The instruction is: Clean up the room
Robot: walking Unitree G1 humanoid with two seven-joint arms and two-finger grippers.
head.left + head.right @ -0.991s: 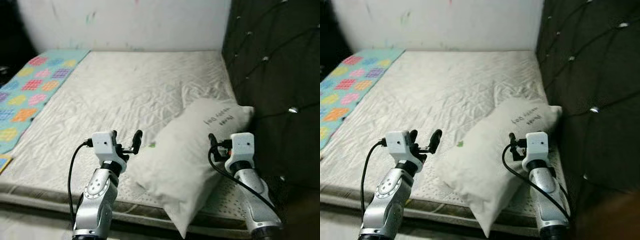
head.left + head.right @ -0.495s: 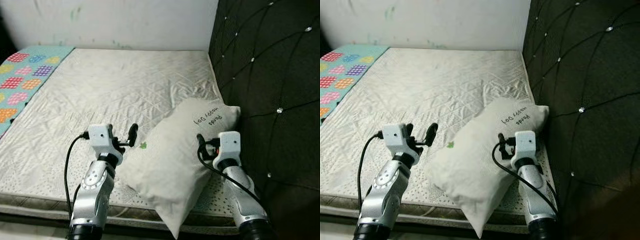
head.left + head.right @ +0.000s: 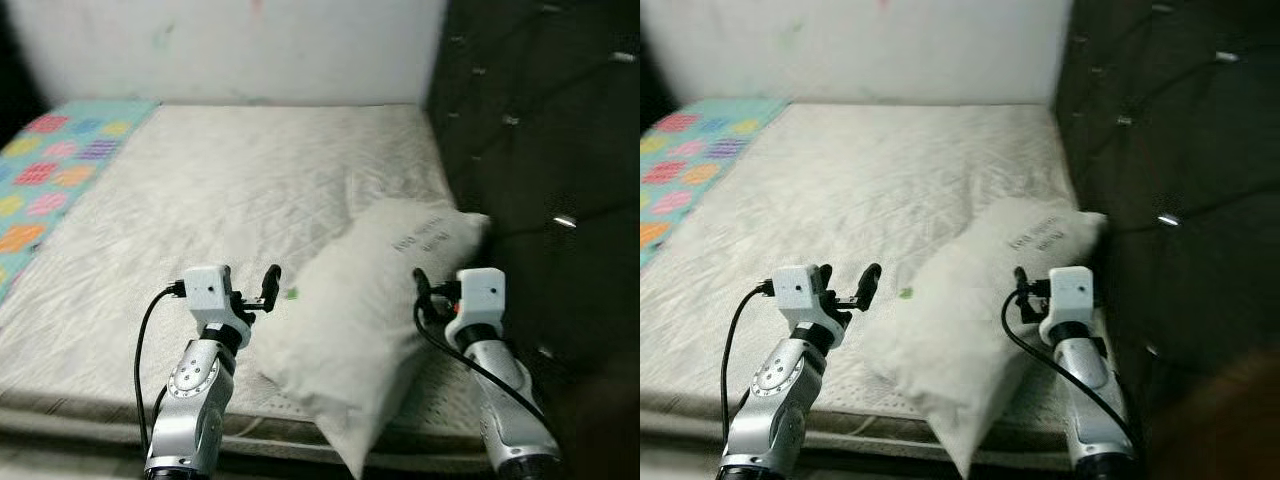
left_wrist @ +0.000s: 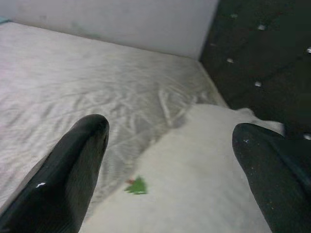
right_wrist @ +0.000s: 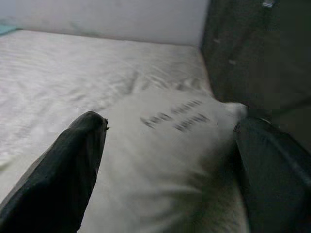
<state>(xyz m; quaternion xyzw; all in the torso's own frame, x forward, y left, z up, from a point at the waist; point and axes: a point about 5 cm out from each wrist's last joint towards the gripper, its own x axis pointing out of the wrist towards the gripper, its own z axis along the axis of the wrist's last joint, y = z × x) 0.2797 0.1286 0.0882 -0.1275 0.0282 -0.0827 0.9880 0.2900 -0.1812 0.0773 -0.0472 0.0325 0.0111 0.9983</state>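
Observation:
A white pillow [image 3: 370,310] with dark lettering and a small green mark [image 4: 137,186] lies tilted on the mattress [image 3: 230,190]. It sits beside the headboard, and its near corner hangs over the front edge. My left gripper [image 3: 250,288] is open and hovers just left of the pillow's near end, with nothing between its fingers [image 4: 73,160]. My right gripper [image 3: 432,292] is open too. It is raised at the pillow's right side, close to the headboard, with its fingers [image 5: 73,160] spread toward the lettered end [image 5: 180,114].
A dark tufted headboard [image 3: 540,150] runs along the right side of the bed. A white wall [image 3: 240,50] stands at the far end. A colourful patterned mat [image 3: 50,170] borders the mattress on the left. The picture is slightly blurred.
The whole picture has swung sideways and back, so the camera moved. Both grippers keep about the same place beside the pillow, and both stay open.

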